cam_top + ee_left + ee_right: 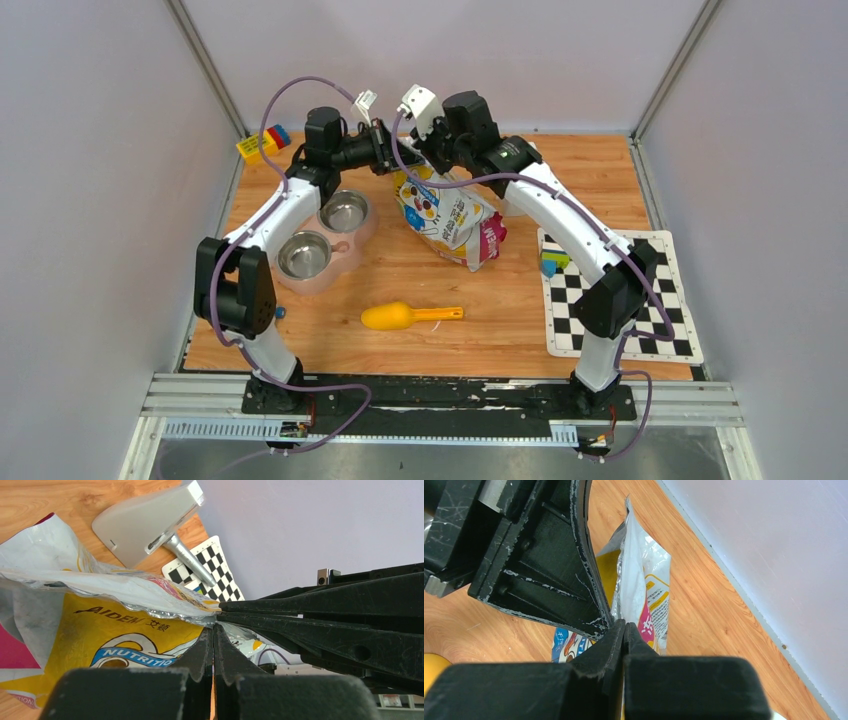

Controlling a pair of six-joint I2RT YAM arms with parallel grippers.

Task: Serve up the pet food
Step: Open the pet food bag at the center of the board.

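Your wooden table [480, 340] sits inside pale grey walls [90, 200]. Both arms arch inward, with the left gripper [215, 627] and right gripper [624, 625] each pinching the crinkly yellow-and-white pet food bag [450, 215].

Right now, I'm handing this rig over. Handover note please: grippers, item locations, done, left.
Left gripper: shut on the top edge of the pet food bag.
Right gripper: shut on the same edge, right beside it.
Bag sits mid-table, pink double bowl to its left, yellow scoop in front, nearer the arms.
Done: both arms have the bag.
Left: open or tip it and get kibble into the bowl. No kibble visible, both cups look empty, scoop untouched.
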